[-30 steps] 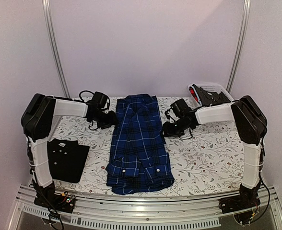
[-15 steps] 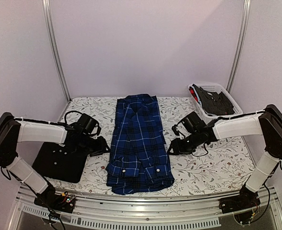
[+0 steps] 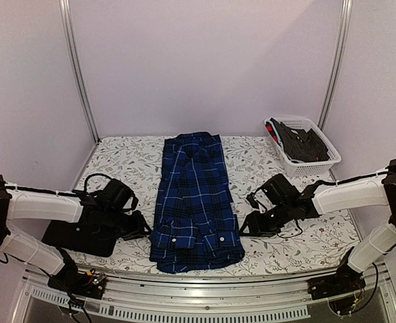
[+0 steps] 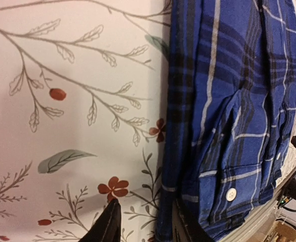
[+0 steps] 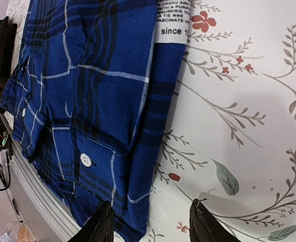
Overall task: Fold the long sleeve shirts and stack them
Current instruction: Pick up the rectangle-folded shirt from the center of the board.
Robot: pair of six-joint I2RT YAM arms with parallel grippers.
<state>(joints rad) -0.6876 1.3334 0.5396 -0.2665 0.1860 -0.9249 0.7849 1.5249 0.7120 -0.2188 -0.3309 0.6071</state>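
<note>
The plaid shirt (image 3: 196,195) lies lengthwise down the middle of the tabletop (image 3: 124,158), sleeves folded in with the buttoned cuffs at its near end. The black shirt (image 3: 77,237) sits folded by the near left edge, partly under the left arm. The left gripper (image 3: 141,227) is low at the plaid shirt's left edge near the cuffs, narrowly parted, its fingers (image 4: 107,224) astride that edge; the right gripper (image 3: 245,225) sits likewise at the right edge, somewhat wider, with nothing clamped.
</note>
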